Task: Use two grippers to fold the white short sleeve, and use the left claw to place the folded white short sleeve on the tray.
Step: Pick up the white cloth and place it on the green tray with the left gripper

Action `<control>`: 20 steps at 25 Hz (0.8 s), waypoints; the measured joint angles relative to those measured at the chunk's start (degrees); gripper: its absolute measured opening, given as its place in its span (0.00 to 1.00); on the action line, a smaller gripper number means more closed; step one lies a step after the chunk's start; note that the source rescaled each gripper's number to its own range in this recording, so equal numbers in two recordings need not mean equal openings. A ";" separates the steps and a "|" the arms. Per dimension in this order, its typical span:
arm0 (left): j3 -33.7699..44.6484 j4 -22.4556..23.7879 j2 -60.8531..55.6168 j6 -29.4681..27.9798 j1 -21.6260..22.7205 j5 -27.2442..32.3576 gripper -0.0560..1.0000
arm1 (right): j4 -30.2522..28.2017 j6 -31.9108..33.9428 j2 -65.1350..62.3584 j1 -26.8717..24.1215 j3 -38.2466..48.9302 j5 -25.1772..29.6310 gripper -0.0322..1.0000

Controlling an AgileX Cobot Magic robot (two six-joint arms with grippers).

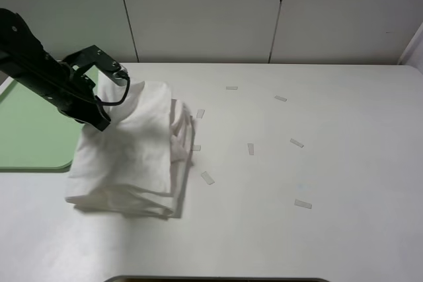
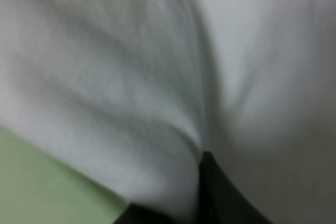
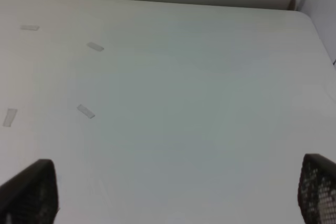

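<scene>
The white short sleeve (image 1: 139, 156) is folded into a thick bundle on the table's left part, its upper left side lifted. My left gripper (image 1: 102, 118) is shut on that lifted side, right next to the pale green tray (image 1: 30, 130) at the left edge. The left wrist view is filled with blurred white cloth (image 2: 105, 77), with a black fingertip (image 2: 212, 192) pressed into it and the tray's green (image 2: 42, 182) beneath. My right gripper (image 3: 173, 187) is open and empty over bare table; it does not show in the exterior high view.
Several small white tape strips lie on the white table right of the shirt, such as one (image 1: 208, 177) near the bundle and one (image 1: 303, 204) farther right. A dark edge (image 1: 218, 279) runs along the table's front. White wall panels stand behind.
</scene>
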 joint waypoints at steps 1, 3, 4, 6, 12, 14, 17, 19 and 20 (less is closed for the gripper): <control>-0.39 2.86 0.00 -0.24 1.27 -0.06 0.09 | 0.00 0.00 0.00 0.00 0.00 0.00 1.00; -1.13 8.06 0.00 -0.76 3.75 -0.47 0.09 | 0.00 0.00 0.00 0.00 0.00 0.00 1.00; -1.52 9.23 0.00 -1.35 5.03 -0.94 0.09 | 0.00 0.00 0.00 0.00 0.00 0.00 1.00; -2.78 10.83 0.00 -2.89 7.47 -2.45 0.09 | 0.00 0.00 0.00 0.00 0.00 0.00 1.00; -4.18 13.05 0.00 -4.77 11.28 -5.72 0.09 | 0.00 0.00 0.00 0.00 0.00 0.00 1.00; -4.32 13.90 0.00 -4.88 13.23 -8.04 0.09 | 0.00 0.00 0.00 0.00 0.00 0.00 1.00; -4.32 15.13 0.00 -4.94 15.05 -8.92 0.09 | 0.00 0.00 0.00 0.00 0.00 0.00 1.00; -4.32 16.22 0.00 -4.94 17.81 -9.65 0.09 | 0.00 0.00 0.00 0.00 0.00 0.00 1.00; -4.32 16.22 0.00 -4.94 17.81 -9.65 0.09 | 0.00 0.00 0.00 0.00 0.00 0.00 1.00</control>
